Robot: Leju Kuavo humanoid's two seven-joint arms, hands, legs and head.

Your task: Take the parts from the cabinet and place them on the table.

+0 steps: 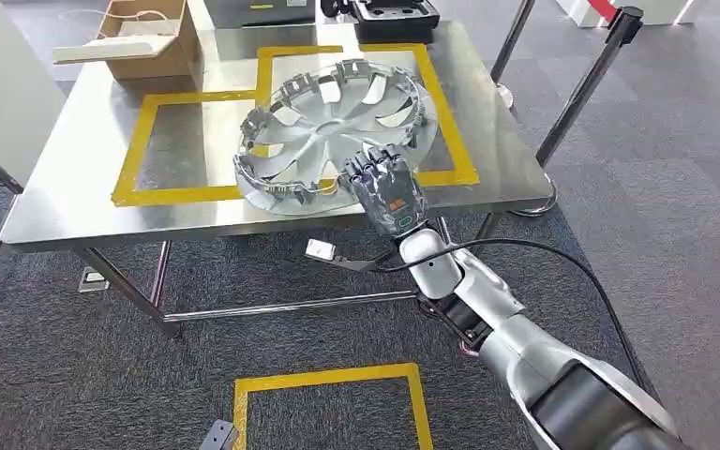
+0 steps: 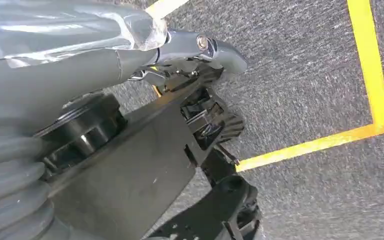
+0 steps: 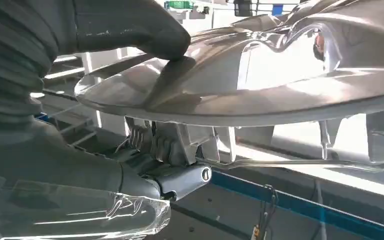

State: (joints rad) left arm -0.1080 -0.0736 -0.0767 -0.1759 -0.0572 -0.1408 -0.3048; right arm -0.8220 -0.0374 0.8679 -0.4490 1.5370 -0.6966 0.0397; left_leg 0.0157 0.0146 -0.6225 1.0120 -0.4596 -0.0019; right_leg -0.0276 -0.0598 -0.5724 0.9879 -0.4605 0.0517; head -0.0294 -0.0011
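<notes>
Currently the steel table (image 1: 75, 202) is filling the upper half of the head view, with yellow tape (image 1: 136, 155) marking boxes on its top. Over the right-hand box, just above the middle of the frame, the silver wheel cover (image 1: 333, 131) is lying hollow side up, its clipped rim facing the camera; the far side looks to be resting on the table while the near edge is sitting at the robot's fingers. It is round, so it has no long axis, and the grip is falling on the edge nearest the robot, at the cover's lower right in the picture.

The right hand (image 1: 386, 190) is reaching up from the lower right of the frame and gripping that near edge. In the right wrist view the thumb (image 3: 130, 25) is pressing on the cover's face (image 3: 260, 70) while the darker fingers (image 3: 155, 145) are curling under the rim, so the hand is clamped on it. Judging by this, letting go and drawing back toward the lower right is what remains.

The left hand (image 2: 207, 117) is hanging over grey carpet (image 2: 305, 75) with a black part held in its fingers.

A cardboard box (image 1: 145, 42) is sitting at the table's upper left corner.
</notes>
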